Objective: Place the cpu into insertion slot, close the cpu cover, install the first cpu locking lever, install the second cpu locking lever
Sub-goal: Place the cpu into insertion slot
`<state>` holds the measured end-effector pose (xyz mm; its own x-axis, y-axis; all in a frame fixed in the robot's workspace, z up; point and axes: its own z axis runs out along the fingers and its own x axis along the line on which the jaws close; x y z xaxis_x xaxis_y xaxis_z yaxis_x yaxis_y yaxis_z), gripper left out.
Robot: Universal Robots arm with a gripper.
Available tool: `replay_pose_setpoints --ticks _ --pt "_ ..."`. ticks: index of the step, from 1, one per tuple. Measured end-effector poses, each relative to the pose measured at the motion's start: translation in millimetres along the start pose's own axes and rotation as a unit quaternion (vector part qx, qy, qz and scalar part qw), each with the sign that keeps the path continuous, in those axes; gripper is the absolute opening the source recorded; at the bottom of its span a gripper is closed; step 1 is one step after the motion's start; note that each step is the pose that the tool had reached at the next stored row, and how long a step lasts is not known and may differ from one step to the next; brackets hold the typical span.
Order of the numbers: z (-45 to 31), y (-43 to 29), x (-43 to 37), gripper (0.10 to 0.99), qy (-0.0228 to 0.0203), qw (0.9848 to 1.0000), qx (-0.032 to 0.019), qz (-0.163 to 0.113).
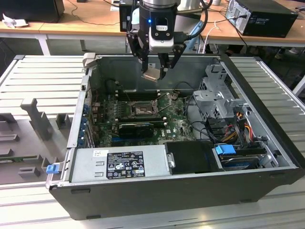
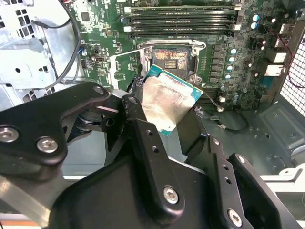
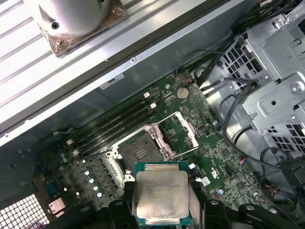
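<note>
Exterior view: end effector (image 1: 155,69) clenched on the cpu (image 1: 151,76), up at the open case's (image 1: 143,193) rim; insertion slot (image 1: 142,110) well below it. Second wrist view: cpu (image 2: 169,102) tilted, slot bare just beyond, cpu cover (image 2: 125,69) flipped open. First wrist view: same. Judgement: nothing seated yet, all 4 steps left.
</note>
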<state>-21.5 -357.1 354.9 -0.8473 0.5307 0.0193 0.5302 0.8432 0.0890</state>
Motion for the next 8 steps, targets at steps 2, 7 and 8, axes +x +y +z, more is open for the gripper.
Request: replay_pose_setpoints --ticks 2,7,8 --pt "0.2 0.0 0.0 0.529 -0.0002 1.0000 -0.0001 0.002" --pt "0.8 -0.1 0.0 0.529 -0.0011 0.9999 -0.0003 0.012" --pt "0.8 -0.1 0.0 0.529 -0.0012 0.9999 -0.0004 0.013"
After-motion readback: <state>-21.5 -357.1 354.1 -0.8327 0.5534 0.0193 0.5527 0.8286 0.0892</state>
